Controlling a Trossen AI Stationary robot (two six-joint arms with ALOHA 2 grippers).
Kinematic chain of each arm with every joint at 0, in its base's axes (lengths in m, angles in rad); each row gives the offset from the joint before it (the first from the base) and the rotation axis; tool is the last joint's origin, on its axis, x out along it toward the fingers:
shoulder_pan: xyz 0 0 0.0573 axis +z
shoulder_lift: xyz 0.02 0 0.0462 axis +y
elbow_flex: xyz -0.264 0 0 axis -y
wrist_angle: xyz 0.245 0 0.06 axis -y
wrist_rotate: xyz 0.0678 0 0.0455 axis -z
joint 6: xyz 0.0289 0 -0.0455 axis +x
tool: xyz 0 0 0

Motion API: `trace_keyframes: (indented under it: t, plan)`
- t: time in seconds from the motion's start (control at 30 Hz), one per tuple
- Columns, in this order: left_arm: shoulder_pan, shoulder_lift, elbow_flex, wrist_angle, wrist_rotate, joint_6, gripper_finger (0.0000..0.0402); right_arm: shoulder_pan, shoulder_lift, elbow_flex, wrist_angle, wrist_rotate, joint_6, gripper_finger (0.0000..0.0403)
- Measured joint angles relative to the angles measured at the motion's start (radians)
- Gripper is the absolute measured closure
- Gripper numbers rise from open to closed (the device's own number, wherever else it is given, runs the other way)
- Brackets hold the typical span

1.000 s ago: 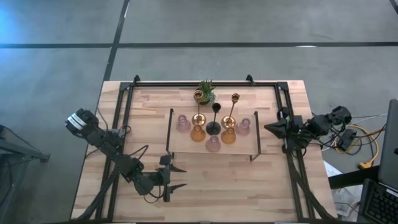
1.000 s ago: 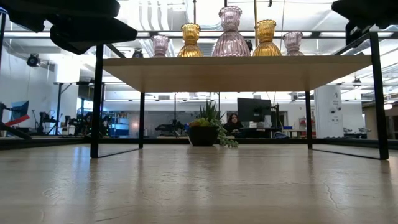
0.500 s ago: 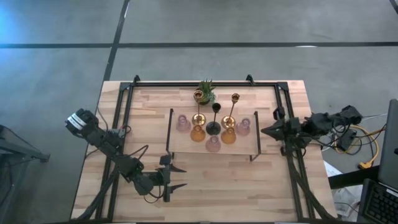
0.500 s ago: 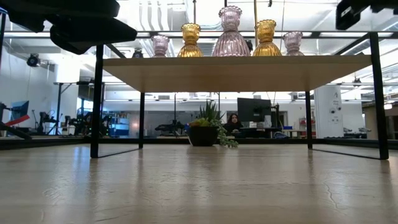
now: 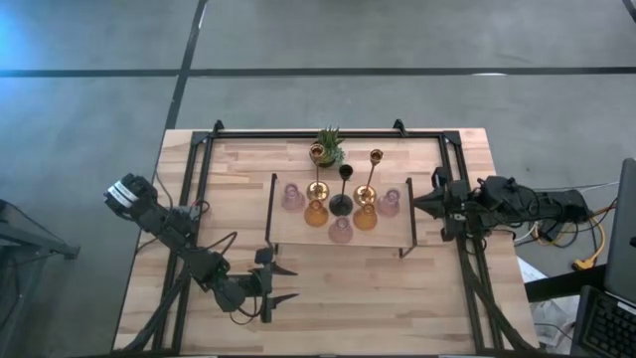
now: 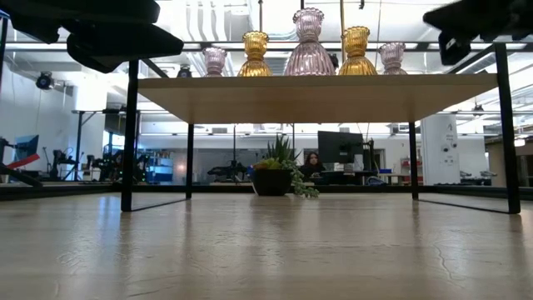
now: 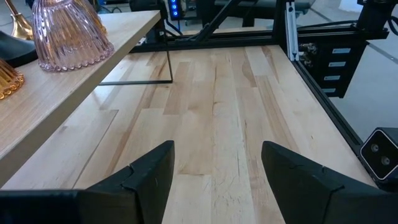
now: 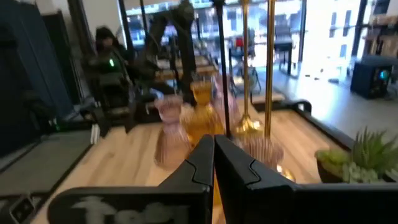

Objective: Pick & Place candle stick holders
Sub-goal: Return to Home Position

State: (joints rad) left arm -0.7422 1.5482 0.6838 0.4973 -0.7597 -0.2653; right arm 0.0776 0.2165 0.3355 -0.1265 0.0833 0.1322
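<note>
No readable text, labels, brands or numbers in any view, only a white marking on the body of the right gripper [image 8: 213, 143], at 6 o'clock in its wrist view, too blurred to read

pink glass holders [image 5: 291, 196]: three, squat, ribbed, upright on the shelf [image 5: 388, 235]
amber glass holders [image 5: 316, 213]: two, squat, upright among the pink ones
gold holders [image 5: 366, 195]: two, slim, tall, upright
black holder [image 5: 341, 206]: slim, tall, between the gold ones

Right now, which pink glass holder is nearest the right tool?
The pink holder at the right end of the shelf, beside the right tool; the front-centre one and left one stand farther.
</note>
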Motion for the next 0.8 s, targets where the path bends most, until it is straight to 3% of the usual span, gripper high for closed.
trace_keyframes:
  t: [0.27,0.67,0.8]
  plan:
    - [0.000,0.000,0.000,0.000,0.000,0.000,0.0156,-0.062,-0.017,-0.015,-0.015,-0.077,-0.035,0.0395]
    - [0.000,0.000,0.000,0.000,0.000,0.000,0.0156,-0.079,-0.214,-0.083,-0.100,-0.088,-0.030,0.0395]
    - [0.000,0.000,0.000,-0.001,0.000,0.000,0.0156,-0.079,-0.212,-0.084,-0.106,-0.085,-0.030,0.0395]
